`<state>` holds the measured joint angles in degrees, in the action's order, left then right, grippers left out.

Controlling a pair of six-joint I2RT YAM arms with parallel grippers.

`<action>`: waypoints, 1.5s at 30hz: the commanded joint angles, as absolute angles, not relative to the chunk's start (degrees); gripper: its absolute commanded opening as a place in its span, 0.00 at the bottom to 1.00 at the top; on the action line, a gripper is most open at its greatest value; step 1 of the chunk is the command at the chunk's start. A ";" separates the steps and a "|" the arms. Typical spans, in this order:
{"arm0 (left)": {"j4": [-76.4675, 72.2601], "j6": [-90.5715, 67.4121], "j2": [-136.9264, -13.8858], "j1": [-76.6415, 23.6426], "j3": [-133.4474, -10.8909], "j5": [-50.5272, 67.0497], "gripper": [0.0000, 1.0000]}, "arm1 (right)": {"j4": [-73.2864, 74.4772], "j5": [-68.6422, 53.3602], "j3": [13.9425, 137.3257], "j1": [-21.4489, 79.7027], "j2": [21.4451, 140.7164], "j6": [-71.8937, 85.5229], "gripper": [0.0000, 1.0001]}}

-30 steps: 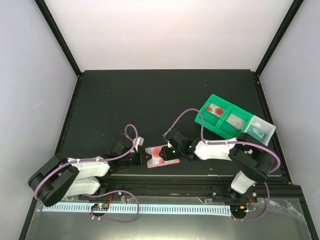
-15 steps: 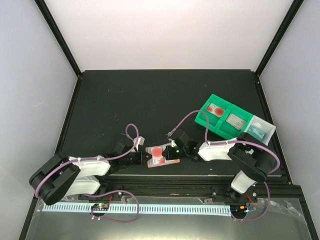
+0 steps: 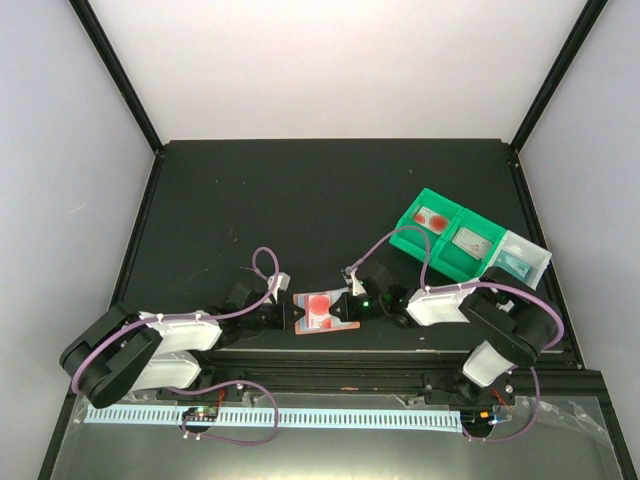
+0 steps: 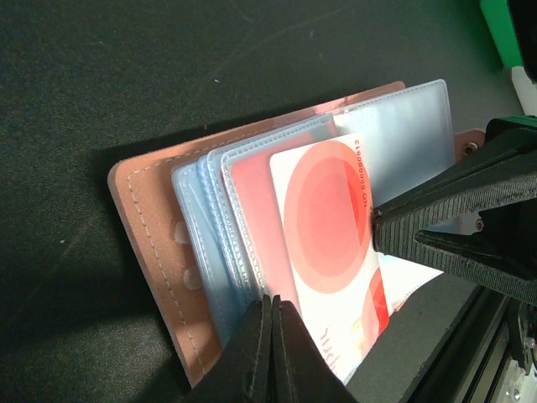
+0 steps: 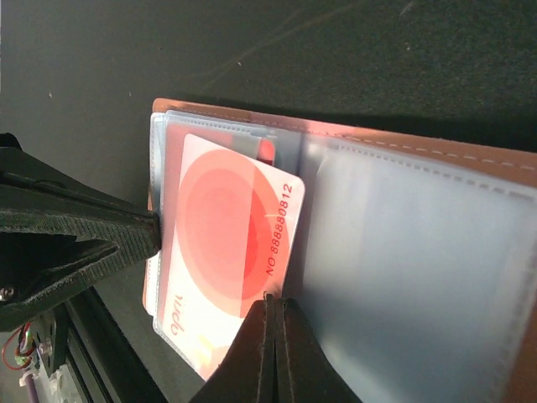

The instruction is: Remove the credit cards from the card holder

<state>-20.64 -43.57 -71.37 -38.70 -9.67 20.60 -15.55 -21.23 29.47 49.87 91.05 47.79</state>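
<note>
The card holder [image 3: 343, 322] lies open at the table's near edge, terracotta outside with light blue sleeves [image 4: 201, 218]. A red and white credit card [image 4: 323, 227] sticks partly out of a sleeve; it also shows in the right wrist view [image 5: 226, 235]. My left gripper [image 4: 272, 304] is shut on the sleeve edge at the holder's [image 4: 143, 218] left side. My right gripper [image 5: 275, 300] is shut at the card's edge, which runs into the seam of its jaws beside the holder's clear panel [image 5: 403, 277]. In the top view the left gripper [image 3: 291, 314] and right gripper [image 3: 351, 306] flank the holder.
Two green bins [image 3: 445, 232] and a clear bin [image 3: 522, 258], each with something in it, stand at the right. A green bin corner shows in the left wrist view [image 4: 512, 34]. The table's front rail [image 3: 330, 352] runs just below the holder.
The right arm's wrist and forearm have shifted right and toward the near edge, with its gripper tip staying at the card. The left arm and the holder have barely moved.
</note>
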 commanded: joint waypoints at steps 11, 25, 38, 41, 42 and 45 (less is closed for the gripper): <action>-15.19 -42.34 -72.79 -38.60 -9.84 17.82 0.02 | -19.47 -23.38 29.28 48.87 93.28 48.94 0.15; -15.65 -42.30 -73.04 -38.61 -9.86 17.53 0.02 | -18.68 -22.64 28.15 47.41 90.99 47.55 0.01; -15.54 -42.20 -72.64 -38.62 -10.40 18.70 0.04 | -3.12 -20.27 27.89 42.23 78.98 37.88 0.01; -16.06 -42.51 -71.04 -38.63 -11.15 21.24 0.09 | 1.96 -19.99 29.76 42.27 76.46 34.70 0.01; -16.37 -42.65 -70.18 -38.59 -11.50 22.29 0.11 | 3.74 -19.89 30.51 42.25 75.60 33.69 0.01; -13.82 -42.50 -66.71 -38.70 -13.62 24.35 0.26 | 9.11 -19.81 32.45 42.26 72.81 30.29 0.01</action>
